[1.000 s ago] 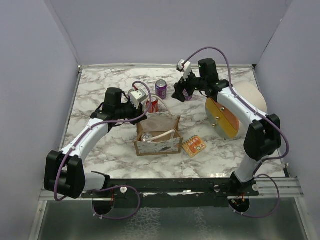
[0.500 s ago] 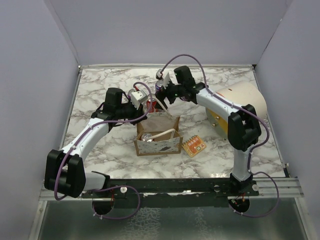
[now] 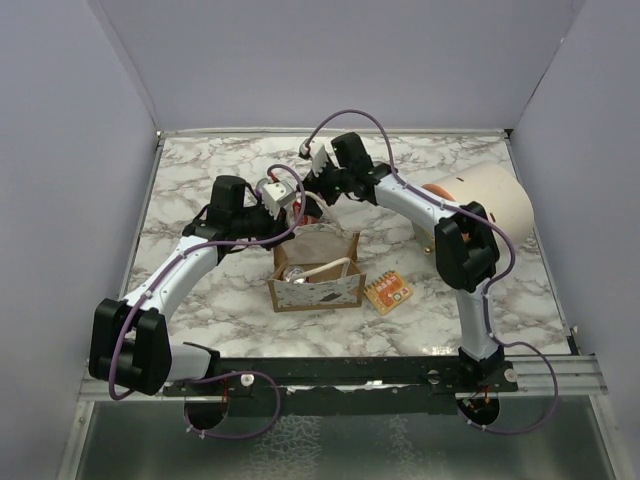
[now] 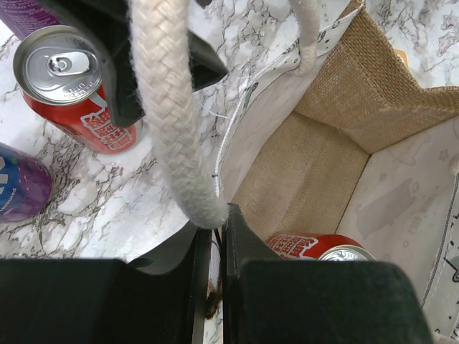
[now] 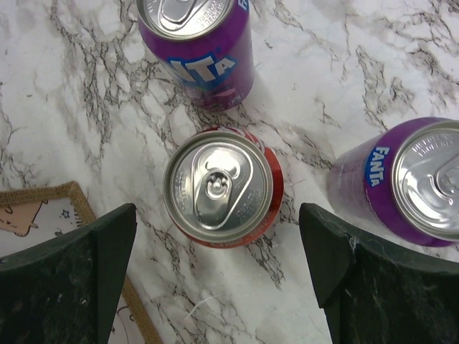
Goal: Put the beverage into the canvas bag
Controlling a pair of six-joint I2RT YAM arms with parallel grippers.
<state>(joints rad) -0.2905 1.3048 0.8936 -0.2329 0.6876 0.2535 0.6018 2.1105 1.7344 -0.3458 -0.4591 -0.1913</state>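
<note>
The canvas bag [image 3: 318, 268] stands open mid-table with one red can [image 4: 320, 248] lying inside. My left gripper [image 4: 214, 236] is shut on the bag's far wall [image 4: 237, 147], right beside the white rope handle [image 4: 168, 122]. Another red can [image 5: 222, 186] stands upright on the marble just behind the bag. My right gripper [image 5: 222, 276] is open and hangs above this can, one finger on each side, not touching it. In the top view the right gripper [image 3: 313, 188] sits over the can, next to the left gripper [image 3: 283, 205].
Two purple Fanta cans [image 5: 197, 43] [image 5: 405, 179] stand close to the red can. An orange snack packet [image 3: 387, 292] lies right of the bag. A large tan cylinder with an orange end [image 3: 480, 198] lies at the right. The bag's corner [image 5: 43, 208] is just left of the right gripper.
My right arm has swung left from the back right to above the red can behind the bag. The left gripper and the bag have stayed put.
</note>
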